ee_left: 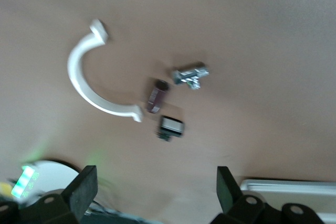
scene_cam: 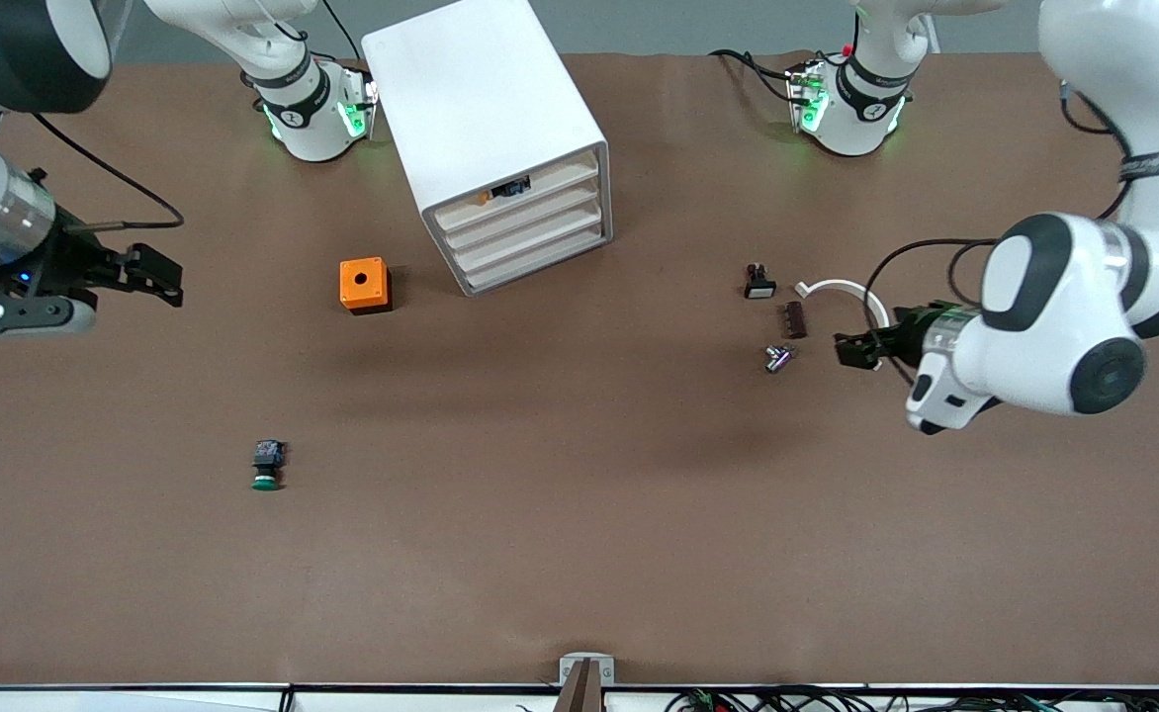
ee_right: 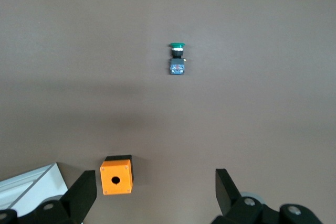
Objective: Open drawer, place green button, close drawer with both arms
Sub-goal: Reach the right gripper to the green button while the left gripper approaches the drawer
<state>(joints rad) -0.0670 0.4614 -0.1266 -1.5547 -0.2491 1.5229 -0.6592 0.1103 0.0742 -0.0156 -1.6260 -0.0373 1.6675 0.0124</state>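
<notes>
both grippers, left gripper (scene_cam: 845, 351) and right gripper (scene_cam: 166, 279), hang wide open and empty, and i think the button (scene_cam: 267, 466) is small, light and hard, so i would pinch its black-and-blue body.

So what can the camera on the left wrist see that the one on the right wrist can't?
Only the left wrist view shows the curved white plastic clip, the small dark brown ridged block, the shiny metal fitting and the black switch with a white face.

Only the right wrist view shows the green-capped push button and the orange box with a hole.

Both show the brown table, a corner of the white cabinet, and their own open gripper: left gripper, right gripper.
</notes>
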